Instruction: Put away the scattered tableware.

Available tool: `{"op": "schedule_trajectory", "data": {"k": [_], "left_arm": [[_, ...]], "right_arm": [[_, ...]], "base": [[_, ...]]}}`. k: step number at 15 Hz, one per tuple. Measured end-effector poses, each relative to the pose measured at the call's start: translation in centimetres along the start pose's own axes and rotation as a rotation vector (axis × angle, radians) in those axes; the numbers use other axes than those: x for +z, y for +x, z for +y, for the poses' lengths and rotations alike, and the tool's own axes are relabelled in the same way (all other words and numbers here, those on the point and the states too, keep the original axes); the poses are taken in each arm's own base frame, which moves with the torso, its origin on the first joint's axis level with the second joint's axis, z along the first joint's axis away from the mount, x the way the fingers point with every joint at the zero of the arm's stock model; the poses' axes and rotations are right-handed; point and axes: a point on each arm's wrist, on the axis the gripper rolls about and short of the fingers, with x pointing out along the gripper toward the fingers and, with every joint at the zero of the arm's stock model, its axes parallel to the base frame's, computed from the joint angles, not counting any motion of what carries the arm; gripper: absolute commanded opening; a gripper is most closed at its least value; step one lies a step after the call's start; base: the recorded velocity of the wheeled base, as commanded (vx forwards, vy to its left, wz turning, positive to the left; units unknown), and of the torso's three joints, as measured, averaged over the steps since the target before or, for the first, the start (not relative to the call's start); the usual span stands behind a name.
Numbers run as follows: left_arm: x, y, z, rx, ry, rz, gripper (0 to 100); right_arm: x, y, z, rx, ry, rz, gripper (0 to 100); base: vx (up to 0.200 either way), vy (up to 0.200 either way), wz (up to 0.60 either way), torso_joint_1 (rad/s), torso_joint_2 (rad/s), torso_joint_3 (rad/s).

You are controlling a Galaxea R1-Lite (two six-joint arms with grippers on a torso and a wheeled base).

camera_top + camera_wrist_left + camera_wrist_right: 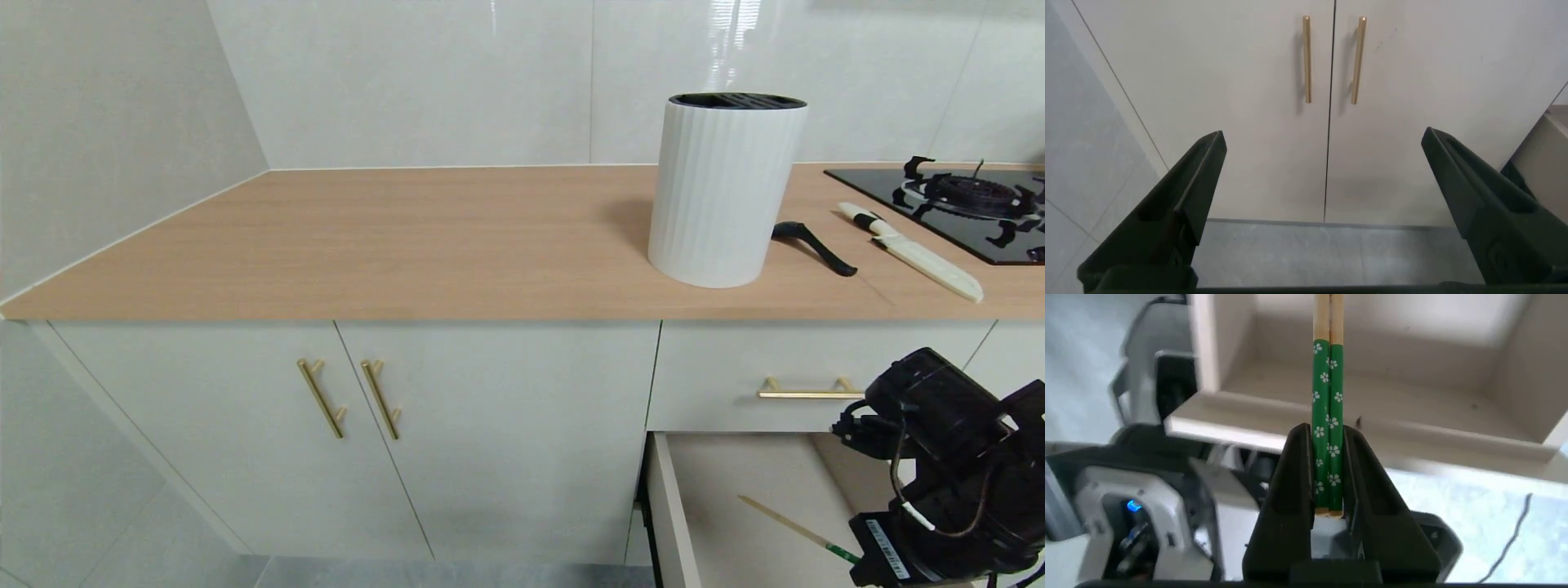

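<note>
The right gripper (pixel 1328 441) squeezes the green chopsticks (pixel 1328 367) in its fingers and holds them over the open drawer (pixel 676 506), probably to drop them in. The left gripper (pixel 1323 139) has its fingers spread wide, holding nothing.

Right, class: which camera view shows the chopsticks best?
The right wrist view: the chopsticks run through its middle, green flowered ends clamped between the right gripper's fingers. The head view gives just a thin sliver over the open drawer. The left wrist view faces cupboard doors.
</note>
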Motion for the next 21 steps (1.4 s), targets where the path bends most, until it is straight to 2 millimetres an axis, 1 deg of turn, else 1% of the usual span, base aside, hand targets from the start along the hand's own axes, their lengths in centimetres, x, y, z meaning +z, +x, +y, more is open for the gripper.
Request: {"op": "schedule_trajectory", "data": {"k": [5,8,11,13,16,19,21], "left_arm": [[0.0,0.0,0.0,0.000,0.000,0.000,100],[0.0,0.0,0.0,0.000,0.000,0.000,100],[0.0,0.0,0.0,0.000,0.000,0.000,100],[0.0,0.0,0.0,0.000,0.000,0.000,100],[0.0,0.0,0.0,0.000,0.000,0.000,100],[0.0,0.0,0.0,0.000,0.000,0.000,100],[0.0,0.0,0.0,0.000,0.000,0.000,100]], "right_arm": [[1.1,0.6,0.3,0.012,-0.002,-0.070,0],[2.5,1.3,0.7,0.016,-0.005,-0.145,0],[4.1,2.1,1.2,0.019,-0.010,-0.176,0],[5.1,2.8,1.3,-0.022,-0.004,-0.181,0],[6.4,4.4,1.6,-0.051,0.000,-0.216,0],[7.4,7.0,1.7,-0.078,0.011,-0.245,0],[7.5,8.8,1.7,-0.085,0.012,-0.234,0]], "base": [[0.000,0.000,0.00,-0.131,0.43,0.306],[0.000,0.000,0.00,-0.080,0.41,0.316],[0.000,0.000,0.00,-0.027,0.12,0.085],[0.000,0.000,0.00,0.000,0.00,0.000],[0.000,0.000,0.00,0.000,0.00,0.000],[0.000,0.000,0.00,0.000,0.00,0.000],[0.000,0.000,0.00,0.000,0.00,0.000]]}}
